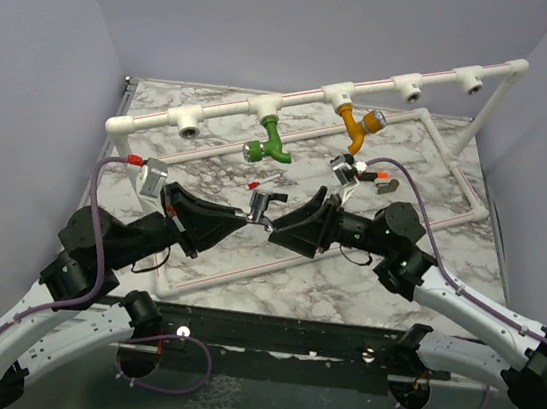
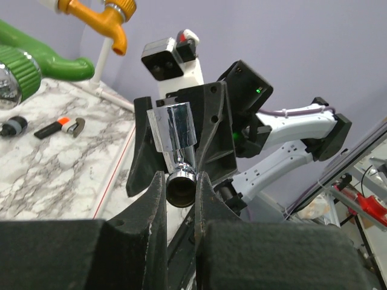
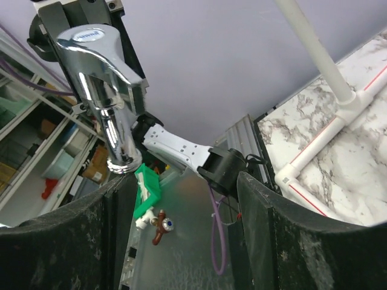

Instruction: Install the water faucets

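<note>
A grey metal faucet (image 1: 265, 204) hangs above the middle of the table, and my left gripper (image 1: 252, 218) is shut on its round lower end (image 2: 180, 184). Its chrome body (image 2: 174, 136) rises past the fingertips. My right gripper (image 1: 286, 226) faces it from the right and is open. In the right wrist view the faucet (image 3: 103, 90) stands just off the tip of one finger (image 3: 118, 211), not between the jaws. The green faucet (image 1: 269, 144) and the orange faucet (image 1: 358, 123) hang from tees on the white pipe rail (image 1: 307, 100).
Bare tee outlets sit on the rail at the left (image 1: 191, 128) and the right (image 1: 410, 86). A lower white pipe frame (image 1: 458, 178) lies on the marble table. A red-tipped stick (image 1: 261, 183) and an orange-tipped tool (image 2: 57, 128) lie behind the grippers.
</note>
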